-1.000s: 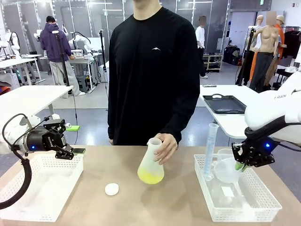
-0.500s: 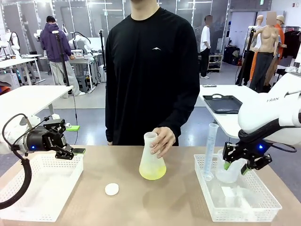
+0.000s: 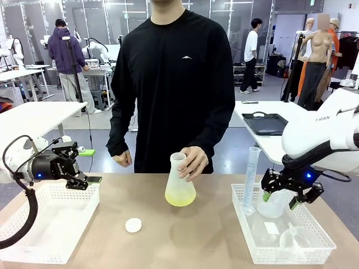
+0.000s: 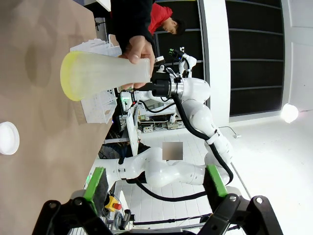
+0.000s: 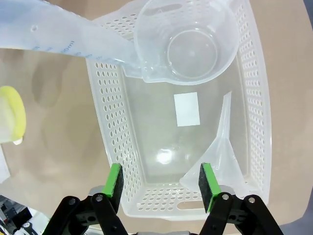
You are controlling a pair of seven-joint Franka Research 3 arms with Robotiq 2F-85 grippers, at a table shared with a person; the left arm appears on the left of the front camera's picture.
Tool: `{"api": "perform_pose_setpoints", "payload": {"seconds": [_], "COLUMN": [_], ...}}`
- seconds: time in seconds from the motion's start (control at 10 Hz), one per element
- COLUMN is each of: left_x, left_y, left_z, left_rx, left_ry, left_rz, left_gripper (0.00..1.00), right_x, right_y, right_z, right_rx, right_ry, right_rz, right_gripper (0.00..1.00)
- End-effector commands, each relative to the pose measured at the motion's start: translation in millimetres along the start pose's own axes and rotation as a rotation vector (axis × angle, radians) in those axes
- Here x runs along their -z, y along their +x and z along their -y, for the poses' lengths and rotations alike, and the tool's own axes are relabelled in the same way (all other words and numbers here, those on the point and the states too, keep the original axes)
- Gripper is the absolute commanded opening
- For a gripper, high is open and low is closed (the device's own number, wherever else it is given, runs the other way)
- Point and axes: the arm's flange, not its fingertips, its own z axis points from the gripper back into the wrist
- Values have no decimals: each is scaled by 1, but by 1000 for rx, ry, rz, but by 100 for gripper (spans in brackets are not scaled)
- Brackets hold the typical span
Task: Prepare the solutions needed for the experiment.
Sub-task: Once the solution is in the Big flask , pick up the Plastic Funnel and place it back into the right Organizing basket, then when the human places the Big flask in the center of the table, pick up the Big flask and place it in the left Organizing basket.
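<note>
A person's hand [image 3: 193, 161] holds a translucent conical flask [image 3: 180, 182] by the neck, upright above the table's middle. The solutions [image 3: 180, 198] form a shallow pale yellow-green layer in its base. In the left wrist view the flask [image 4: 105, 73] appears sideways, the solutions [image 4: 67, 78] at its wide end. My right gripper [image 3: 279, 199] hangs open over the right basket [image 3: 242, 224]; nothing sits between its fingers [image 5: 160, 180]. Below it lie a clear funnel [image 5: 222, 152], a beaker [image 5: 188, 41] and a graduated cylinder [image 5: 63, 36]. My left gripper [image 3: 87, 182] is open [image 4: 155, 182] above the left basket [image 3: 50, 224].
A small white round disc [image 3: 133, 225] lies on the tan table in front of the flask, also the disc [image 4: 7, 138] in the left wrist view. The graduated cylinder [image 3: 251, 179] stands upright at the right basket's left corner. The person stands at the far edge.
My right gripper has opened and shifted slightly left; the funnel now lies in the basket's front. The person is still swirling the flask above the table.
</note>
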Motion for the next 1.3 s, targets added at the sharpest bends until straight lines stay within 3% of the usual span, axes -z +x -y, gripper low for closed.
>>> {"api": "perform_pose_setpoints", "payload": {"seconds": [0.0,0.8,1.0,1.2], "left_x": [0,0,0,0], "left_y": [0,0,0,0], "left_z": [3,3,3,3], "left_rx": [-2,-2,-2,-2], "left_ry": [3,3,3,3], "left_rz": [-5,-5,-5,-5], "left_gripper": [100,100,100,100], "right_x": [0,-1,-29,-36], "right_y": [-2,0,-42,-54], "right_z": [1,0,-20,-27], "right_rx": [-1,0,-139,-240], "right_ry": [-6,1,243,472], "right_rz": [10,2,135,147], "right_gripper": [78,78,78,78]}}
